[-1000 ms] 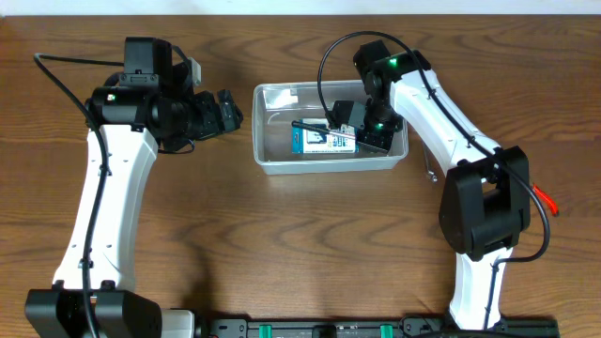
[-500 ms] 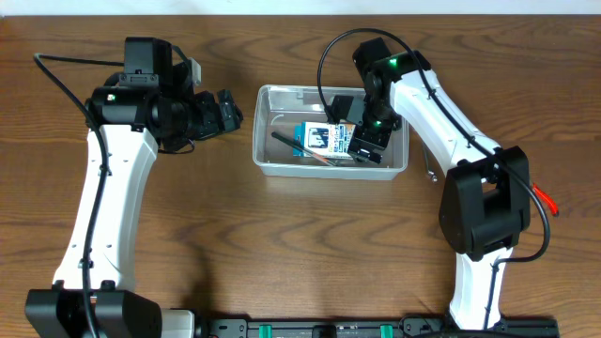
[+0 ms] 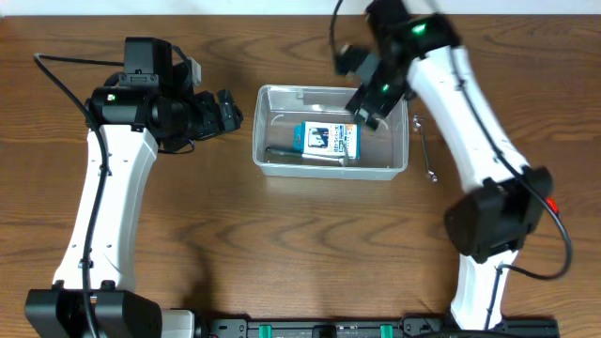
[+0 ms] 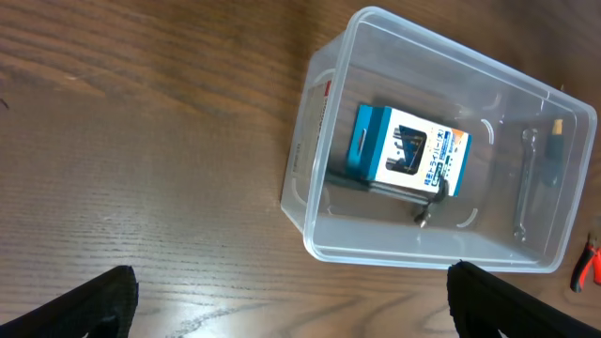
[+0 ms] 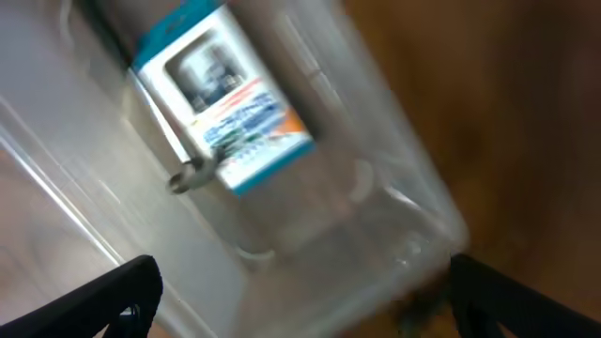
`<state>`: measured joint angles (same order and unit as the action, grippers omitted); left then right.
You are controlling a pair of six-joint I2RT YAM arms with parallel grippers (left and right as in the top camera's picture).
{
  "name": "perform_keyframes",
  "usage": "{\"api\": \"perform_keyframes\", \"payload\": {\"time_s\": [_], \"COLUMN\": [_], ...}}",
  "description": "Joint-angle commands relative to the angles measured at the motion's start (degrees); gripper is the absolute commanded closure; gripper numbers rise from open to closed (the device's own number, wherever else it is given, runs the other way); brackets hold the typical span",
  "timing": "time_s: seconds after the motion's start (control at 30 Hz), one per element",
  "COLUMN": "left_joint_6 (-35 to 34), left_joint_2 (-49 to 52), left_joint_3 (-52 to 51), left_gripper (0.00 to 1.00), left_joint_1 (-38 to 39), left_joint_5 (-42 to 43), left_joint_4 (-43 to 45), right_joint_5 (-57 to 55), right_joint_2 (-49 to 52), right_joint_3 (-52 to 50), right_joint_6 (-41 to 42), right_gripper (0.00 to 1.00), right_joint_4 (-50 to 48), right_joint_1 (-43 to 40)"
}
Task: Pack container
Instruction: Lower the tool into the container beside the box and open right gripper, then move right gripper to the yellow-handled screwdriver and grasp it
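The container (image 3: 274, 117) sat on the worktop (image 3: 282, 244), holding a blue-and-white box (image 3: 327, 139). The right end effector (image 3: 362, 84) hung released over its far-right corner. The left end effector (image 3: 231, 111), likewise released, hovered just left of it.

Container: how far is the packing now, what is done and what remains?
Done: the blue-and-white box and a slim dark tool lie inside the container. In hand: nothing; the right gripper is open above its far rim, the left gripper open beside it. Left: probably the slim metal tool on the table to its right.
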<state>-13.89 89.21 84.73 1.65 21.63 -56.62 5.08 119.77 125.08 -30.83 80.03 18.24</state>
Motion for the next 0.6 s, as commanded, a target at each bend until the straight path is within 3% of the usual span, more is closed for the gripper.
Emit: {"api": "perform_keyframes", "payload": {"time_s": [0.0, 0.17, 0.43, 0.57], "left_joint_6": [0.1, 0.1, 0.1, 0.1], "left_joint_2": [-0.4, -0.4, -0.4, -0.4], "left_joint_3": [0.0, 0.0, 0.0, 0.0], "left_gripper": [0.02, 0.02, 0.02, 0.02], "left_joint_1": [0.1, 0.1, 0.1, 0.1], "left_joint_5": [-0.5, -0.5, -0.5, -0.5], "left_joint_4": [-0.1, -0.1, -0.1, -0.1], "right_joint_5": [-4.5, -5.3, -4.6, -4.6], "right_joint_2": [-4.0, -4.3, -3.6, -3.5], "right_joint_3": [7.0, 8.7, 3.4, -1.1], "right_joint_6": [7.9, 9.2, 13.0, 13.2], "right_gripper": [0.01, 0.01, 0.01, 0.09], "right_joint_4": [2.4, 6.5, 9.0, 7.2], "right_joint_1": [-4.2, -10.8, -21.1, -24.0]}}
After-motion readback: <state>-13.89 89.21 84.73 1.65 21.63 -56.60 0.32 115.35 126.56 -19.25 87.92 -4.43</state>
